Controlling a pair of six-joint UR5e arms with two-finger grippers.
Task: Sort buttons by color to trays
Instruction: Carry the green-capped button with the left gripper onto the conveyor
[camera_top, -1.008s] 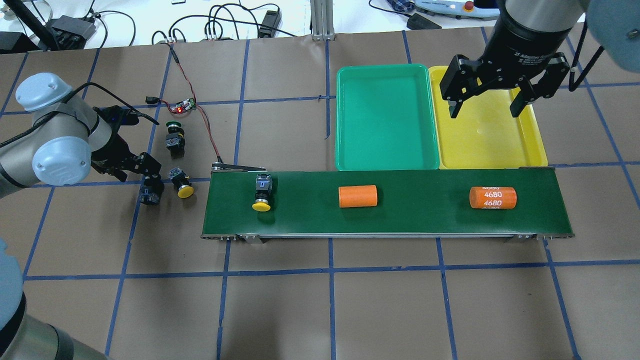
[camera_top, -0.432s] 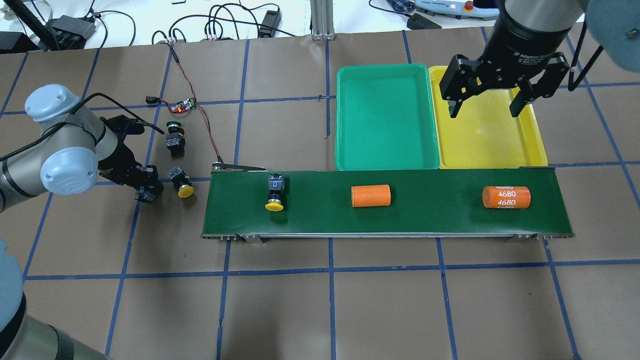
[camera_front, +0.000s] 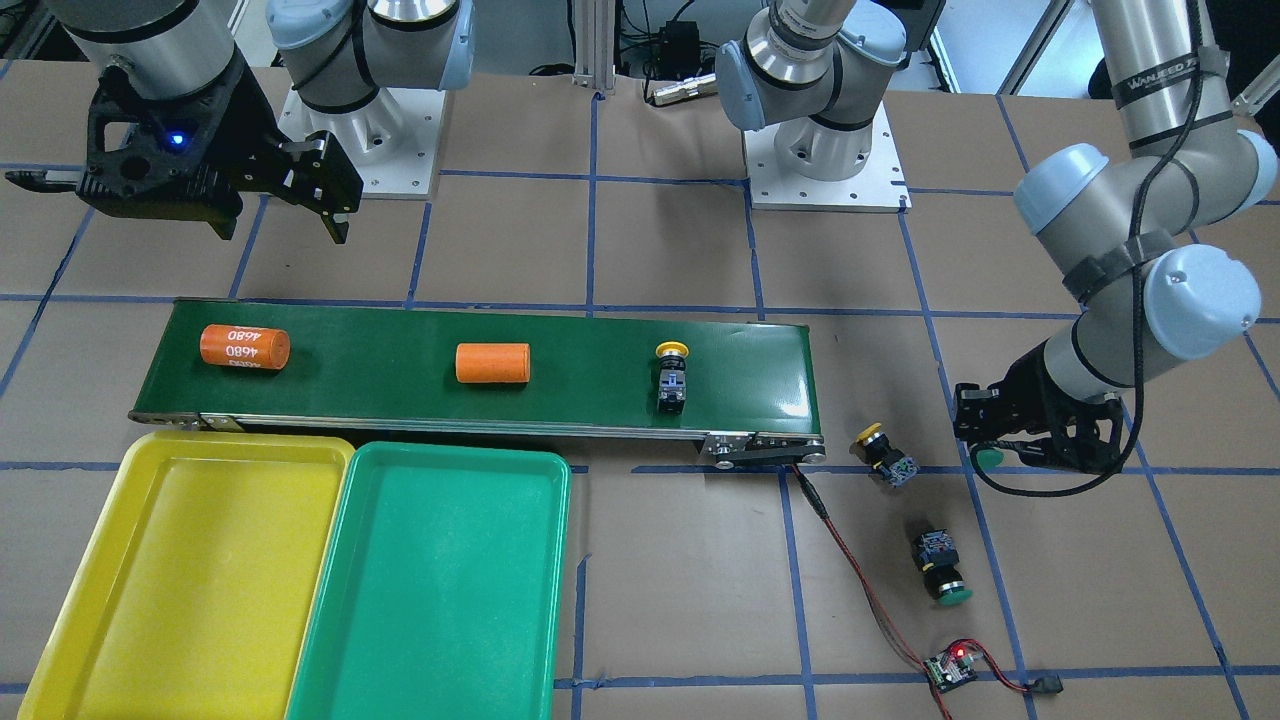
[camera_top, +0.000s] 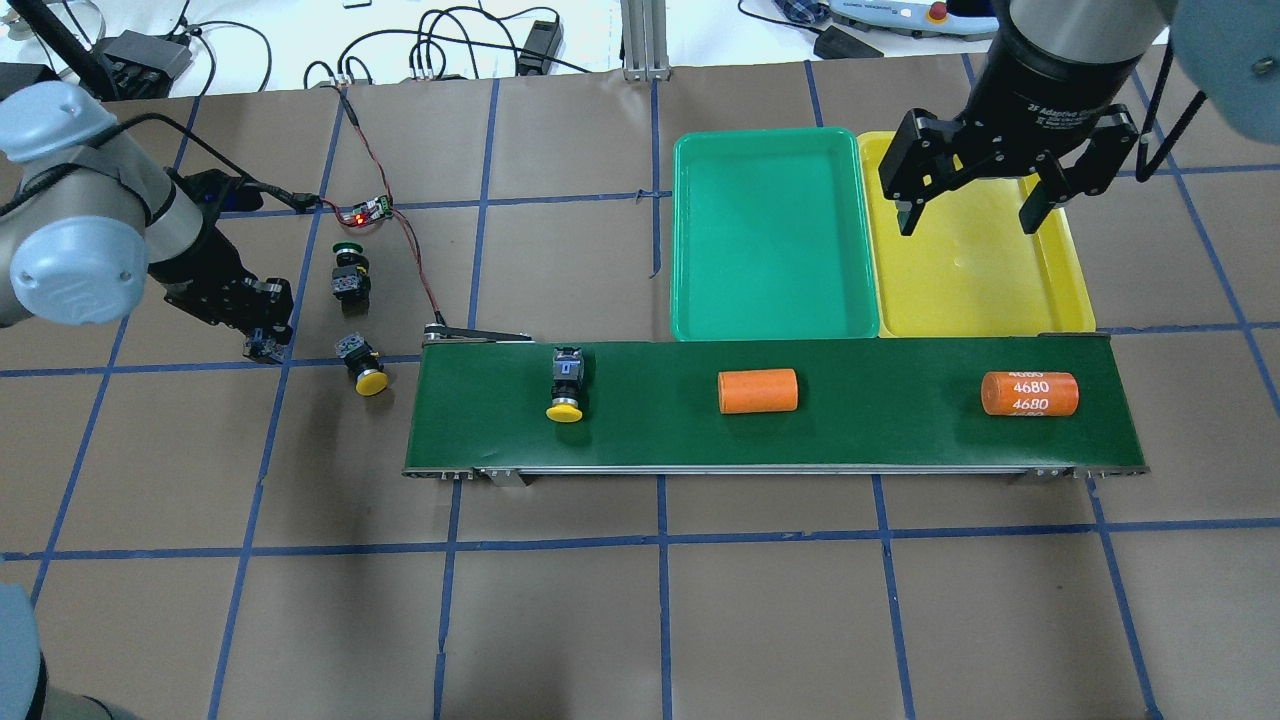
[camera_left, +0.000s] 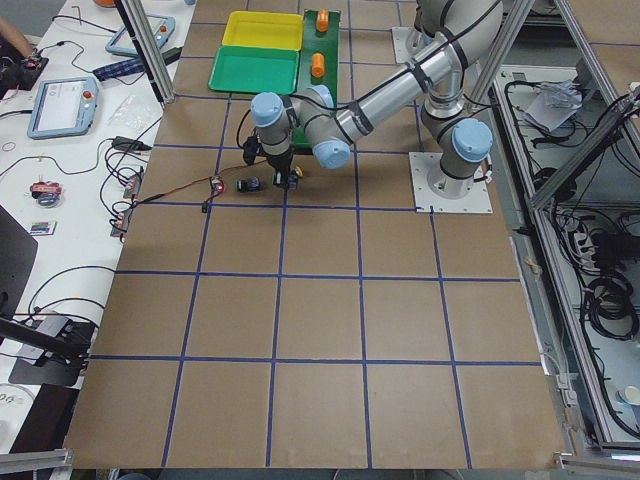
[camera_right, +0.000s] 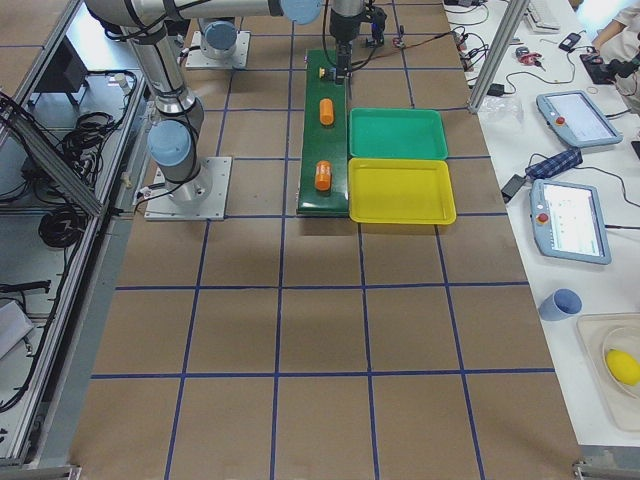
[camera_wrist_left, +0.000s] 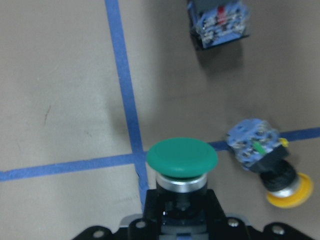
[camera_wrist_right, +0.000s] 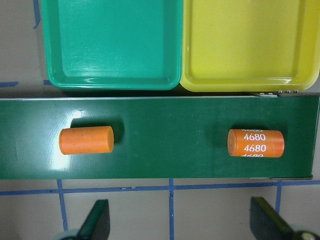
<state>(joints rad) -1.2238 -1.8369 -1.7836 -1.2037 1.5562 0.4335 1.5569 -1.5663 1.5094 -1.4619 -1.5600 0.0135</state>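
My left gripper (camera_top: 262, 335) is shut on a green-capped button (camera_wrist_left: 181, 157), held above the table left of the belt; its green cap also shows in the front view (camera_front: 990, 458). A yellow-capped button (camera_top: 363, 366) lies on the table just right of it, and a second green-capped button (camera_top: 348, 272) stands further back. Another yellow-capped button (camera_top: 565, 395) lies on the conveyor belt (camera_top: 850, 430). My right gripper (camera_top: 968, 215) is open and empty above the conveyor belt. The green tray (camera_top: 770, 240) sits beside the yellow tray. Both trays are empty.
Two orange cylinders (camera_top: 758, 391) (camera_top: 1029, 394) lie on the belt, the right one marked 4680. A small circuit board (camera_top: 365, 212) with a red light and its red wire lie behind the loose buttons. Cables and devices crowd the far table edge.
My left gripper has closed on the green-capped button and lifted it. The yellow-capped button and both orange cylinders have travelled right on the belt. The right gripper has stayed put.
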